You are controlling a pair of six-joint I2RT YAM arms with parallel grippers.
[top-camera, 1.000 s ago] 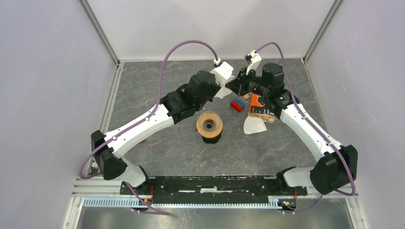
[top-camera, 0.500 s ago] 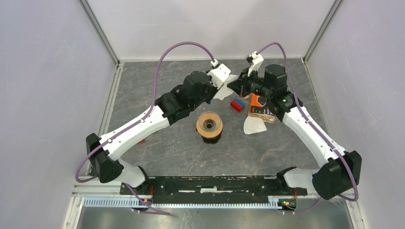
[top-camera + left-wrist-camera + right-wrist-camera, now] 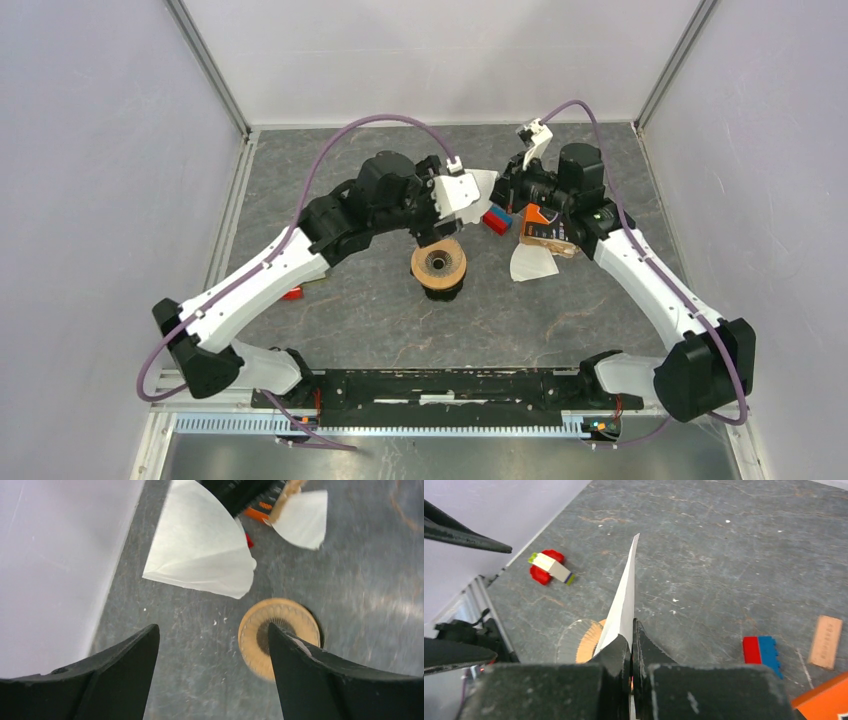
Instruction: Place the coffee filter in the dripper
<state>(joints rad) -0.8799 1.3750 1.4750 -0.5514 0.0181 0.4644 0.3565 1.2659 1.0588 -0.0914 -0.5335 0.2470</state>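
Two jaw pairs were seen: the right gripper [image 3: 631,637] was clamped on the coffee filter [image 3: 200,555], held aloft just beyond the dripper [image 3: 439,265]; the left gripper [image 3: 212,627] was spread wide, empty, above the dripper.

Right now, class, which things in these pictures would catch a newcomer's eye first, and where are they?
A thin white paper coffee filter hangs in mid-air, pinched by the shut right gripper. Below it, the clear glass dripper with its round wooden collar stands mid-table, with the open left gripper raised close by.
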